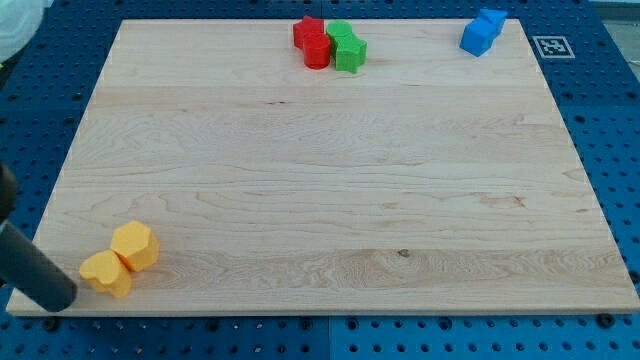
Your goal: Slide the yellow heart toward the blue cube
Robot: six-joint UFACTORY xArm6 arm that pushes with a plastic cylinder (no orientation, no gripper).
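my tip (pixel 62 303) sat at the board's (pixel 300 180) bottom-left corner, at the end of a dark rod that came in from the view's left edge; being a bare rod it had no jaws to open or close and it held nothing. just to the right of my tip lay two yellow blocks touching each other: one yellow block (pixel 106 273) nearest my tip, close to it though i could not tell whether they touched, and a second yellow block (pixel 135 245) up and to the right of the first. their shapes were hard to read, so i could not say for certain which was the heart; the nearer one seemed the likelier. far from my tip, up and to the right at the board's opposite corner, were two blue blocks touching, a blue cube (pixel 478 38) and another blue block (pixel 492 19) just above it. nearer along the top edge, a red pair (pixel 313 41) and a green pair (pixel 347 46) stood touching side by side. my tip being behind the yellows, on the side away from the blues, looked a sensible place to start a diagonal push, though the second yellow lay in the line and might have been carried along.
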